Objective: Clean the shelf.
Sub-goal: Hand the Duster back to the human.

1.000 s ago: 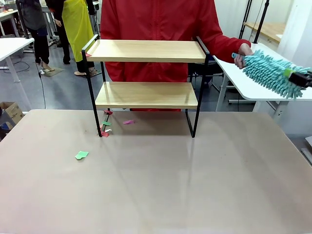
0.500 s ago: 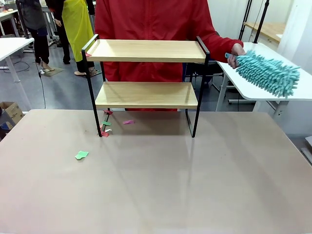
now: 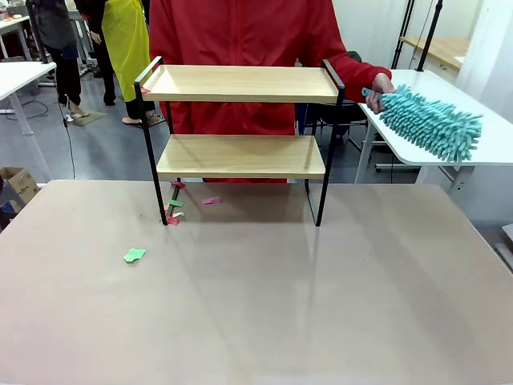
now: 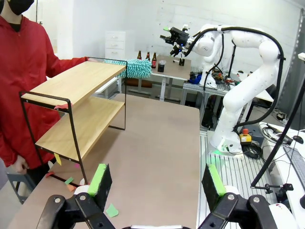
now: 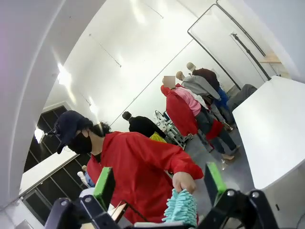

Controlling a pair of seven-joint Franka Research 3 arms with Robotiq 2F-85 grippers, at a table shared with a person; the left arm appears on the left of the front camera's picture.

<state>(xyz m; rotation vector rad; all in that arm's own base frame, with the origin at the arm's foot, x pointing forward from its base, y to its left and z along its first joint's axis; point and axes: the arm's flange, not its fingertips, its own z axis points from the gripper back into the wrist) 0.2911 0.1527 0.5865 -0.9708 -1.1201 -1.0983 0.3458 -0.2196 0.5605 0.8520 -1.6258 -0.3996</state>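
- Front view: the table [image 3: 264, 305] carries the shelf [image 3: 240, 120] at its far edge, right in front of a person in a red jacket [image 3: 256, 40].
- Right of the shelf, the person's hand [image 3: 381, 83] holds a teal duster [image 3: 429, 122].
- Paper scraps [image 3: 135, 255] lie near the shelf's left legs.
- Left gripper [image 4: 157, 183] gapes wide, holding nothing, beside the shelf.
- Right gripper [image 5: 159, 183] is spread wide and bare, with the duster beyond it.

duster [image 5: 181, 209] cut off at bottom edge
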